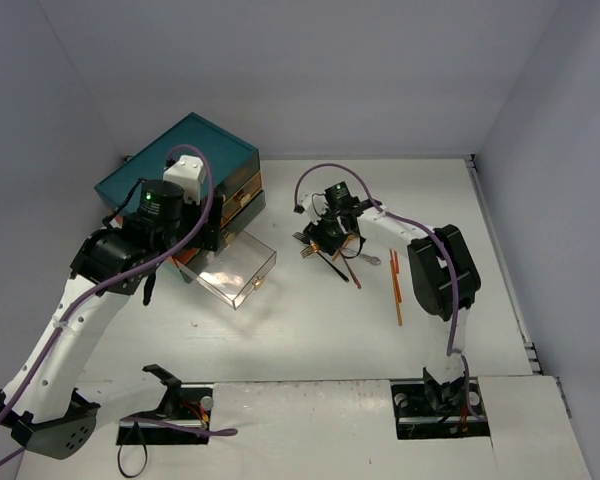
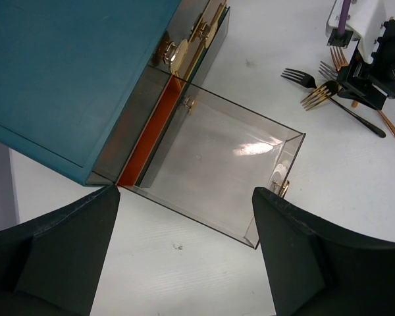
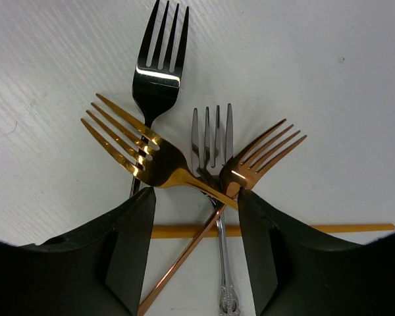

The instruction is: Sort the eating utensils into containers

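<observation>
Right tool (image 3: pixel 196 197) sits low over the counter (image 3: pixel 316 66), fingers spread either side of crossed handles: gold fork (image 3: pixel 145 155), copper fork (image 3: pixel 250 168), silver fork (image 3: pixel 210 138). A black fork (image 3: pixel 159 72) lies just beyond, and an orange chopstick (image 3: pixel 329 228) crosses them. Left tool (image 2: pixel 185 194) is spread wide too, hovering over the clear drawer (image 2: pixel 276 141), which is pulled out of the teal chest (image 2: pixel 72 72).

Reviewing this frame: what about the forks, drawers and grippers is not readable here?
1. Right wrist view: the handles of the black fork and gold fork vanish behind the right gripper fingers; contact cannot be told.
2. Top view: the fork pile is tiny, partly covered by the right wrist.
3. Left wrist view: the teal chest hides the closed drawers' contents; one left gripper finger covers part of the open drawer's front.
</observation>
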Motion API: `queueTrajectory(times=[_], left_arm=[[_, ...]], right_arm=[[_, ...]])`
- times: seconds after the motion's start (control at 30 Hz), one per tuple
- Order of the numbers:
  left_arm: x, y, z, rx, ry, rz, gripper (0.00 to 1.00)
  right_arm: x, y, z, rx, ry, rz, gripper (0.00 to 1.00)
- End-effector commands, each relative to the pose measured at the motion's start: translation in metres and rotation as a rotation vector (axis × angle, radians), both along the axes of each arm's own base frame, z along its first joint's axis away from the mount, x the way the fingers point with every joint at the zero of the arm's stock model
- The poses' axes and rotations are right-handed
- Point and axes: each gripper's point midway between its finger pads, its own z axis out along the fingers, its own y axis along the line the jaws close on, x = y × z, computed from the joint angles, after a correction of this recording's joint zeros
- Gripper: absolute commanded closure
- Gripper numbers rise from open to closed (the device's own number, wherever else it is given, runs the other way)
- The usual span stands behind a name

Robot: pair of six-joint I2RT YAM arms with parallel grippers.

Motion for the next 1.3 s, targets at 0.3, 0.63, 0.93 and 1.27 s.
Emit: queueTrajectory(times=[0.3,0.63,0.93,1.27], left_arm=[[0.006,0.005,0.002,0.027,-0.017,0.013,0.20],[0.004,0.004,-0.006,0.026,0.002,0.005,0.20],[0.001,0.004,-0.005,0.012,-0.001,0.005,0.20],[0.001,0.007,-0.004,0.023,-0.009,0.008,0.20]], right_arm=[[0.009,0.018,0.009,0.068,-0.003,0.060,0.77],[0.003,0.011,0.000,0.041,0.019,0.060,0.79],[0.010,0.006,0.011,0.008,-0.032,0.053,0.66],[0.023,0.011,0.032,0.011,-0.097,0.072,0.59]])
